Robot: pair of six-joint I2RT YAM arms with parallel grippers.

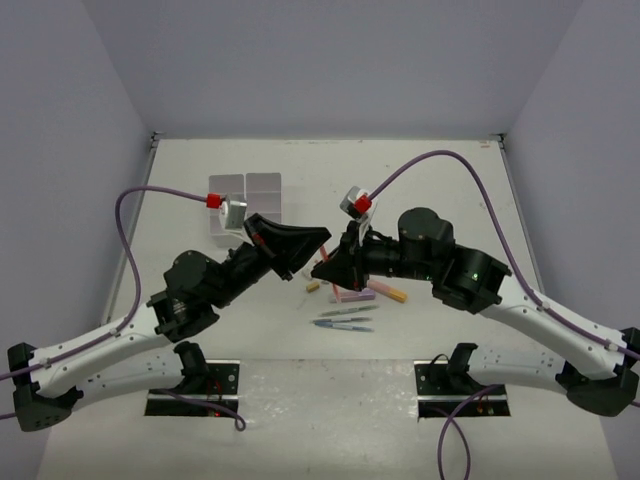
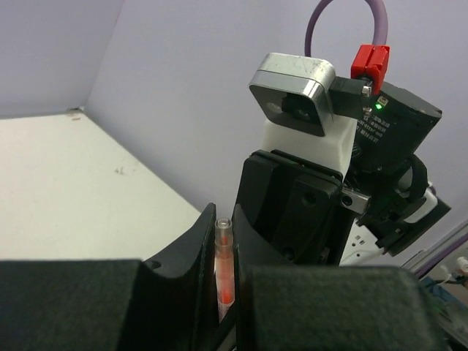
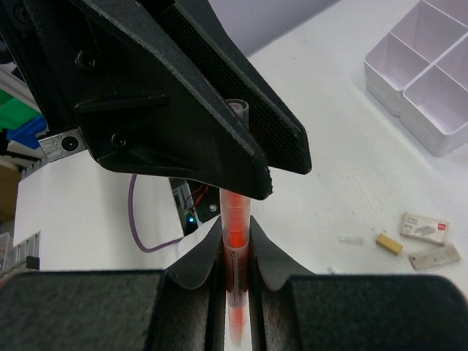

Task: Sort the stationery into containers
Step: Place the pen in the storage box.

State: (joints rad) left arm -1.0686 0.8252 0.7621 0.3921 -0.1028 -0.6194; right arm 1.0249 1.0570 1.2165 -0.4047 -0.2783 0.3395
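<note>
Above the desk's (image 1: 330, 420) middle, both jaws pinch one red pen (image 3: 235, 219): right gripper (image 3: 235, 252) clenched low on it, left gripper (image 2: 223, 245) clamped near its clear end. Right wrist view picks out a white eraser (image 3: 424, 227). Overhead alone shows loose pens (image 1: 345, 318) below, with the white tray (image 1: 262, 186) toward the far left.

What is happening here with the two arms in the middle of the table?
The two arms meet above the middle of the table. The left gripper and the right gripper are both shut on one red pen, held off the table. Three thin pens and a pink-orange marker lie near them, and the white tray stands farther back on the left.
</note>
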